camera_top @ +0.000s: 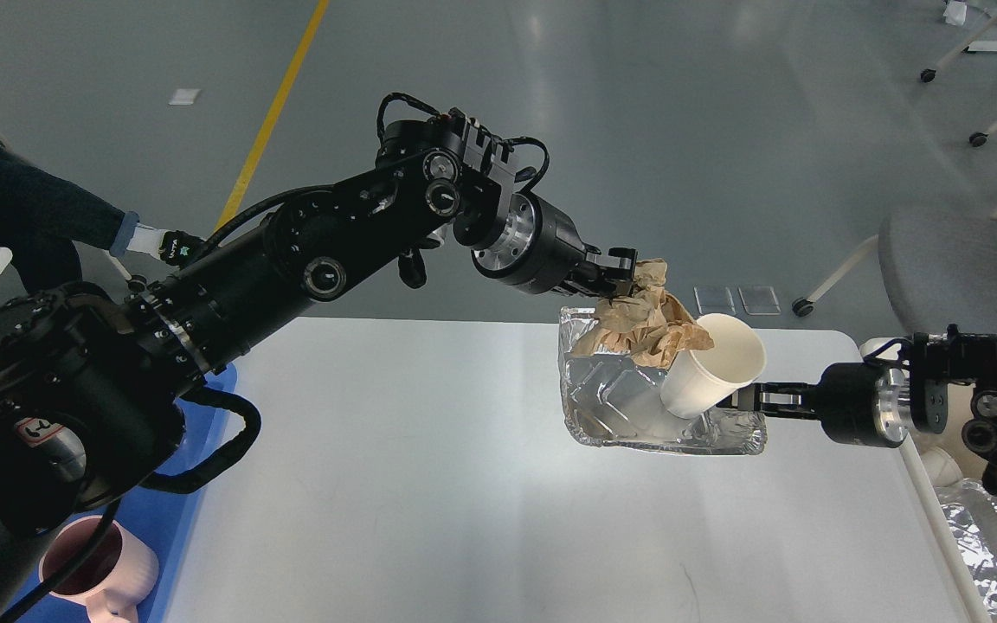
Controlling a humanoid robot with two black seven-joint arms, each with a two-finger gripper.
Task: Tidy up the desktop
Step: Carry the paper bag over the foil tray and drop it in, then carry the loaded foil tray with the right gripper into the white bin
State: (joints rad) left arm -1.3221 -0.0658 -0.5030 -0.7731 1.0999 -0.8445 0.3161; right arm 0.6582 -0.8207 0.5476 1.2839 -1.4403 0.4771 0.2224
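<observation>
The white desktop [429, 484] fills the lower middle of the head view. Held up above its far right is a crumpled foil tray [611, 407] with a white paper cup [713, 363] leaning inside it. My left gripper [624, 279] is shut on a wad of crumpled brown paper [646, 322], which hangs over the tray's far rim and touches the cup. My right gripper [739, 400] reaches in from the right and is shut on the tray's near right rim, just beneath the cup.
A blue plastic tray [152, 510] lies at the left edge, mostly hidden by my left arm, with a pink mug [100, 567] on it. Another foil tray [987, 545] sits off the table at lower right. A grey chair [966, 264] stands beyond the right corner.
</observation>
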